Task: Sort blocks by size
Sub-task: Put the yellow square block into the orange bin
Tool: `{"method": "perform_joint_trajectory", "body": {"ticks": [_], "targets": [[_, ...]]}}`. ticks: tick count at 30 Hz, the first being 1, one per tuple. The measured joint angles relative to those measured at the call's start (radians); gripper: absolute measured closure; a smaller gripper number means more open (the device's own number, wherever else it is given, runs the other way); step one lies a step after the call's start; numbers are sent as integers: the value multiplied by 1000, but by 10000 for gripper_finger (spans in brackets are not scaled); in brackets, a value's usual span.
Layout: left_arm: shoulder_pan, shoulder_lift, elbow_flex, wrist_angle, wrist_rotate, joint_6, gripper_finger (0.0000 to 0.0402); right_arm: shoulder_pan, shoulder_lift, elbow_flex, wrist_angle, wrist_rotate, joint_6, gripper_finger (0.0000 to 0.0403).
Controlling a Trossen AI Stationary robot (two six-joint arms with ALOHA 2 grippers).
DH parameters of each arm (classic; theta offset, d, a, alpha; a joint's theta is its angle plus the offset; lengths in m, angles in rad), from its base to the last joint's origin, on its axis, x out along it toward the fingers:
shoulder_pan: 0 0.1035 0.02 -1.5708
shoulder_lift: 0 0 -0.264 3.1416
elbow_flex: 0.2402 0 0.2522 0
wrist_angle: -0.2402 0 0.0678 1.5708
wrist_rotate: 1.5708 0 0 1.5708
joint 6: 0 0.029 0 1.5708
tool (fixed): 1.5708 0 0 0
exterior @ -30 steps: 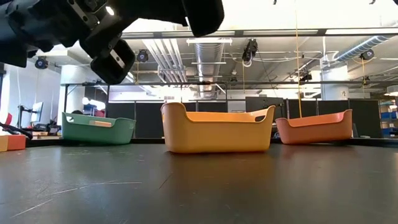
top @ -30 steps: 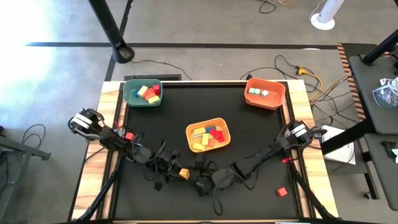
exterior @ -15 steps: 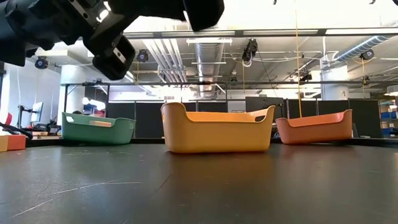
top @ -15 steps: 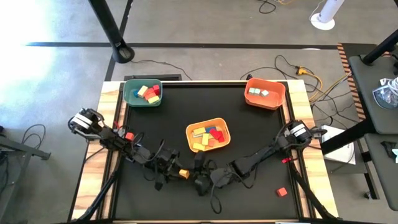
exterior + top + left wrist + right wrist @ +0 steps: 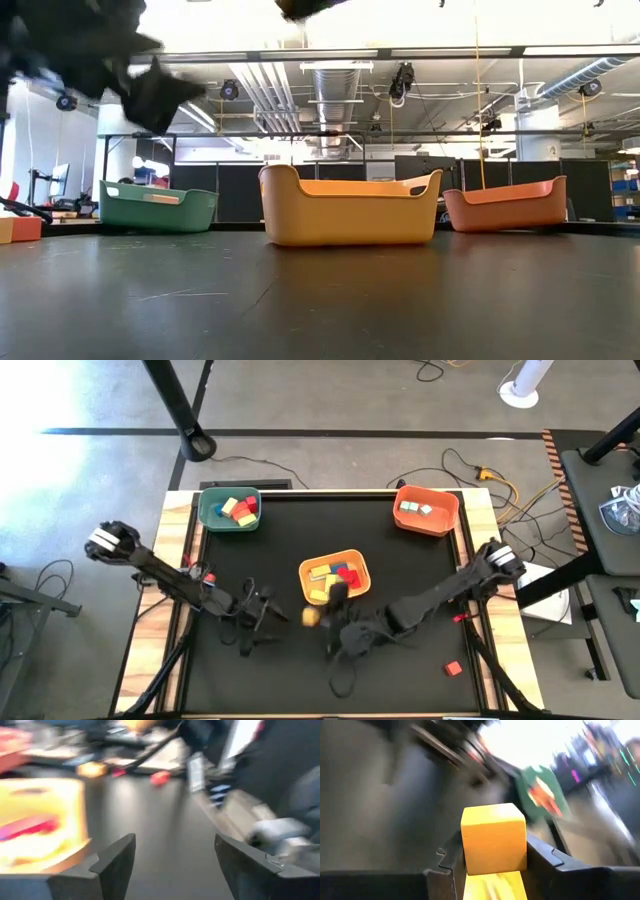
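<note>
A yellow block sits between the fingers of my right gripper. In the high view the block hangs just near of the yellow bin, with my right gripper beside it. My left gripper is to the block's left and apart from it. In the left wrist view it stands open with nothing between its fingers. A red block lies on the mat at the near right. My right gripper pinches the yellow block between its two fingers, one on each of two opposite side faces. The block stands out past the fingertips. It is lifted clear of the mat. From which side the fingers come, I cannot tell.
The green bin at the far left and the yellow bin in the middle hold mixed coloured blocks. The orange bin at the far right holds pale blue ones. A red block lies by the mat's left edge.
My right gripper has carried the yellow block up and toward the far edge, closer to the yellow bin. My left gripper, which was right beside the block, has drawn back toward the table's left and risen. Both arms have climbed in the low view.
</note>
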Motion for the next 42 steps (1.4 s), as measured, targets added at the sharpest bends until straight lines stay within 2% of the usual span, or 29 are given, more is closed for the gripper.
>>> {"method": "perform_joint_trajectory", "body": {"ticks": [2,5,10,12,14,20,23,25,28,33,42], "targets": [[-2,-34,-26,-63,-95,9,144,-42,-35,18,-165,38,138,273],[-2,-48,-64,-83,-207,26,143,-140,-91,34,-477,36,420,273],[-1,-52,-75,-126,-212,59,143,-395,-151,24,-962,-57,867,272],[-1,-64,-69,-153,-213,86,143,-509,-152,10,-1097,-112,966,271],[-1,-73,-54,-192,-213,104,143,-614,-148,-4,-1156,-143,998,271],[-1,-162,40,-536,-217,146,143,-907,-112,-48,-1151,-252,926,273],[-1,-205,116,-759,-226,127,143,-1038,-99,-80,-1140,-304,904,273],[-1,-220,160,-848,-251,100,143,-1104,-92,-107,-1112,-328,899,273],[-1,-228,195,-904,-289,97,143,-1164,-83,-152,-1017,-368,886,272],[0,-217,210,-899,-301,143,143,-1239,-66,-222,-836,-462,888,272],[0,-196,205,-894,-304,165,143,-1270,-14,-292,-697,-506,902,264]]}}
